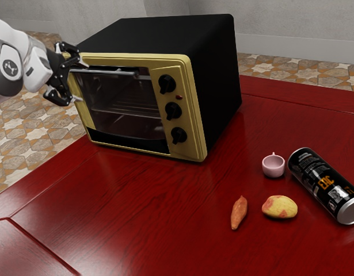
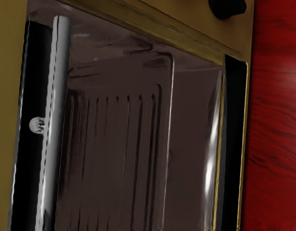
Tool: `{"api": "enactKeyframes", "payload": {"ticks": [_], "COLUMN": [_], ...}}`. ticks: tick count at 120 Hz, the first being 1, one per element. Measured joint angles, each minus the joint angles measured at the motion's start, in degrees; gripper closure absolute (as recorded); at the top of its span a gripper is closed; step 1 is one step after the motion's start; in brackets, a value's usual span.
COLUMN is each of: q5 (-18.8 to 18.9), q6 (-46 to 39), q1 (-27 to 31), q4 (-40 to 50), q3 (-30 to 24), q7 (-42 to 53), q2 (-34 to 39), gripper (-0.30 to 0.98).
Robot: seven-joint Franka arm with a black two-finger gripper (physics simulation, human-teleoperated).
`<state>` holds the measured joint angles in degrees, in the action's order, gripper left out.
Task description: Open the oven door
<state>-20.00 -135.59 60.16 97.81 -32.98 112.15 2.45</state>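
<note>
Because the oven door [image 1: 128,109] sits shut at ten o'clock from the exterior view's centre, all the opening seems left to do, with the gripper [image 1: 82,81], jaws spread, near the handle's [image 2: 57,96] ten-o'clock end.

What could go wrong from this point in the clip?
The open gripper is near one end of the handle, so an off-center grasp might slip off that end. The bar sits close to the oven door, so fingertips could knock the gold frame or glass instead of getting around it. The oven appears to rest loose on the table; a hard pull might drag it.
</note>
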Motion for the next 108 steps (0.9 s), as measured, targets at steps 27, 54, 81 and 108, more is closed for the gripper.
{"api": "enactKeyframes", "payload": {"ticks": [27,54,81,108], "q5": [1.64,2.95,3.26,4.21], "q6": [-1.87,-3.99,-5.39,-6.03], "q1": [1.86,1.93,-0.35,0.28], "q4": [-1.65,-3.96,-4.43,-4.32], "q3": [-1.34,-2.25,-2.27,-2.57], "q7": [3.59,5.61,6.68,7.29], "q2": [-2.25,-4.87,-6.46,-7.23], "gripper": [0.0,0.0,0.0,0.0]}}
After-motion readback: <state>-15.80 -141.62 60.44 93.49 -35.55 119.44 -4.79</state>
